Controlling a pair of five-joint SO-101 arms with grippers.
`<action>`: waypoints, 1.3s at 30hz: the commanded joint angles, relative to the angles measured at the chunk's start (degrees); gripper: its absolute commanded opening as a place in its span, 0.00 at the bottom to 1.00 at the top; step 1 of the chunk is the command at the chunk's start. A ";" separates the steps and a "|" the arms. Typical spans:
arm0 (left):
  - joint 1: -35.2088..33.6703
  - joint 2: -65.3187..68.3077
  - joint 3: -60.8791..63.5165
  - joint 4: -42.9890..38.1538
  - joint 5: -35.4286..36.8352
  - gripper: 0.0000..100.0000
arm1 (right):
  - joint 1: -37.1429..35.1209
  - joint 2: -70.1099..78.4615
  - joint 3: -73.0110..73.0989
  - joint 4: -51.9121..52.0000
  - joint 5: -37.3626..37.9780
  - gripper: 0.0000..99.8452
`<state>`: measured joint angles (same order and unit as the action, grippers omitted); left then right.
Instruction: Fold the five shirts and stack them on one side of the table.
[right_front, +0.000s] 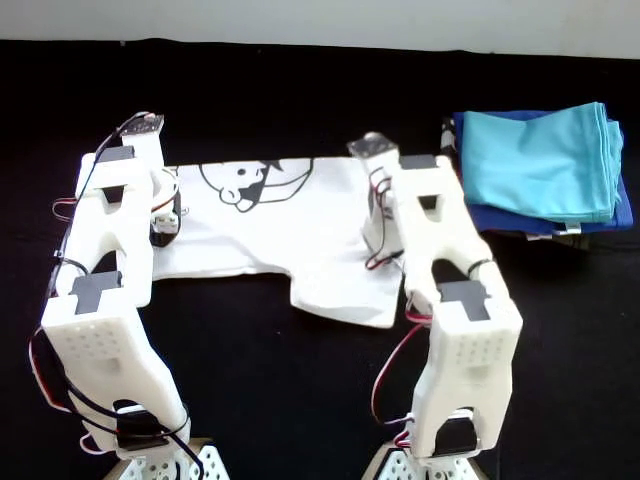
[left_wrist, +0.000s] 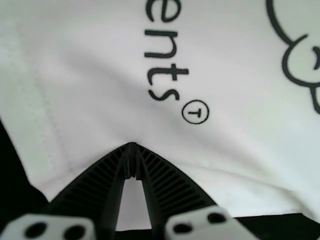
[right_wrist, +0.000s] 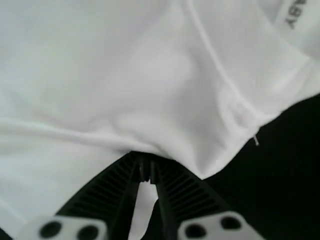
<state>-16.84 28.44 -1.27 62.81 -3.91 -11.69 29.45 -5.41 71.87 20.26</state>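
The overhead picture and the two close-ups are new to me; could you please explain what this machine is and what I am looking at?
These are two small robot arms, the left arm and the right arm, side by side at a black table. The wide picture comes from a fixed camera looking down. Each close-up comes from a camera on one arm's wrist. A white shirt with a black print lies spread between the arms. The left pincer and the right pincer are each shut on a fold of it. Beside the right arm, a folded turquoise shirt lies on a blue shirt.
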 joint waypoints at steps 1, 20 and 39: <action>0.31 0.22 0.04 -1.14 0.09 0.01 | 1.45 1.89 -9.63 4.18 0.00 0.01; 0.31 0.22 -0.04 -1.14 0.09 0.01 | -10.15 -23.52 1.98 25.89 5.19 0.01; 0.31 0.22 0.04 -1.14 0.09 0.01 | -3.47 -17.36 20.88 -4.62 4.84 0.01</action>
<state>-16.84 28.44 -1.27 62.81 -3.91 -17.41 11.08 19.12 67.21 24.84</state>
